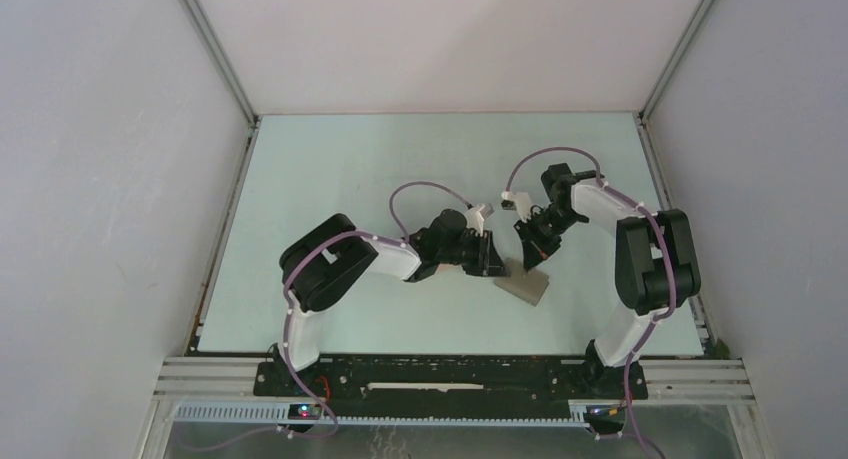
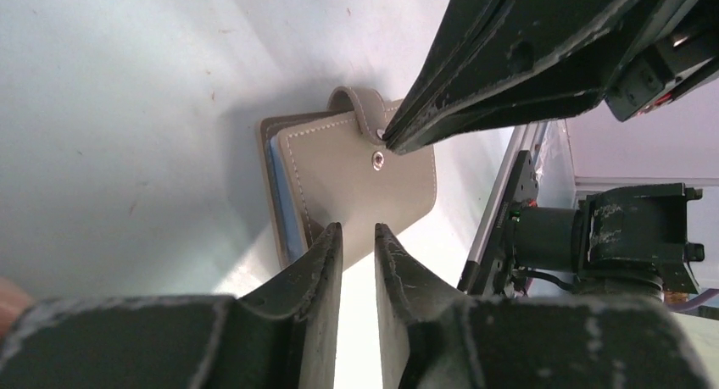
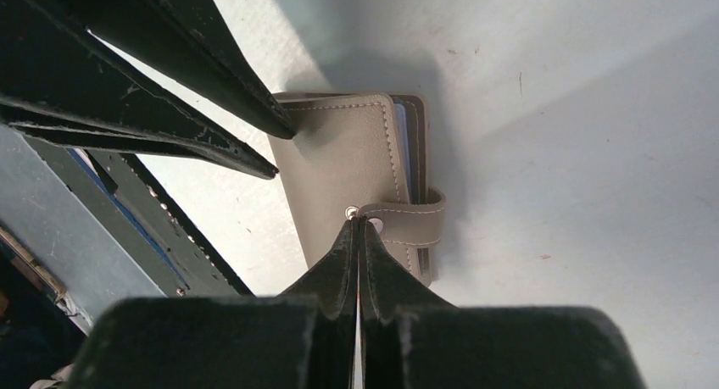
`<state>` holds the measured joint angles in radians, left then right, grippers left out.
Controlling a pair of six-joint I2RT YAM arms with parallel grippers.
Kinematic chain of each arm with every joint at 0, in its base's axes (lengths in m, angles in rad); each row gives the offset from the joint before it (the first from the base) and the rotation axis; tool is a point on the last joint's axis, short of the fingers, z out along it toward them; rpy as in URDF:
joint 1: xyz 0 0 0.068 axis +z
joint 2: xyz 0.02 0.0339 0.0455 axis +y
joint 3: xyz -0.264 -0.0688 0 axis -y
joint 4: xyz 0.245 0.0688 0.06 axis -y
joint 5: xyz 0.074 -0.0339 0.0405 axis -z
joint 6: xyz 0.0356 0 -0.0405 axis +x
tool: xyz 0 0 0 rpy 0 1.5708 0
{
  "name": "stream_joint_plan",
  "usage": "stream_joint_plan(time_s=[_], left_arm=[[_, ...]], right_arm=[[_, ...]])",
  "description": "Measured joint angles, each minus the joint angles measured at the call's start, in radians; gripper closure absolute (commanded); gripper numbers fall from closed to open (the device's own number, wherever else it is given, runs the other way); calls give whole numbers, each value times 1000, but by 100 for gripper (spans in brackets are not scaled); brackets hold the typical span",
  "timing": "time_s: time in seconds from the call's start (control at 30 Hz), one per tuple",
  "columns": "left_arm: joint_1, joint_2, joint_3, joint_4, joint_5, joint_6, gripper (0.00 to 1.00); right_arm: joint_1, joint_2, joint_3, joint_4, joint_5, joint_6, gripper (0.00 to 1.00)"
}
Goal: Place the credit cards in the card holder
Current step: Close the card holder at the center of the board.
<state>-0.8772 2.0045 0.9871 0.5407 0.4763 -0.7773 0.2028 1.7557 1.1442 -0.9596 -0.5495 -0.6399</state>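
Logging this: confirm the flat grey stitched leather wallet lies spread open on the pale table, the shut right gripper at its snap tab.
Not open: the flat grey stitched leather wallet lies folded closed on the pale table, as the right wrist view shows. The shut right gripper is at its snap tab.

Inside the folded grey stitched leather card holder [image 2: 356, 177] only a thin blue edge shows; whether cards lie inside cannot be told. Its near edge is clear of the fingers [image 2: 322, 262] of the left gripper [image 2: 359, 228]. A blurred orange patch [image 2: 8, 297] is cut off by the wrist picture's edge. From above, the right gripper [image 1: 531, 260] covers the holder's far edge.
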Motion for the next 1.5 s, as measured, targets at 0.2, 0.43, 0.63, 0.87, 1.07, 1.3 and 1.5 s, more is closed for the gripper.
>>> stream_joint_plan(time_s=[0.2, 0.43, 0.63, 0.87, 1.07, 1.3, 1.5], left_arm=[[-12, -19, -30, 23, -8, -10, 72], [-18, -19, -38, 32, -26, -10, 72], [-18, -43, -101, 90, -30, -27, 68], [-22, -83, -179, 154, -47, -55, 65], [-38, -90, -187, 183, -66, -75, 65], [-58, -89, -187, 183, -77, -92, 67], [-63, -72, -187, 183, -81, -106, 67]], right_arm=[[1, -19, -10, 2, 2, 0, 100], [8, -26, -17, 3, 8, 0, 100], [10, -29, -25, 3, 12, 0, 100], [16, -40, -27, 4, 23, 0, 100], [26, -42, -27, 6, 31, 3, 100], [48, -49, -34, 12, 45, 11, 100], [58, -49, -41, 15, 49, 18, 100]])
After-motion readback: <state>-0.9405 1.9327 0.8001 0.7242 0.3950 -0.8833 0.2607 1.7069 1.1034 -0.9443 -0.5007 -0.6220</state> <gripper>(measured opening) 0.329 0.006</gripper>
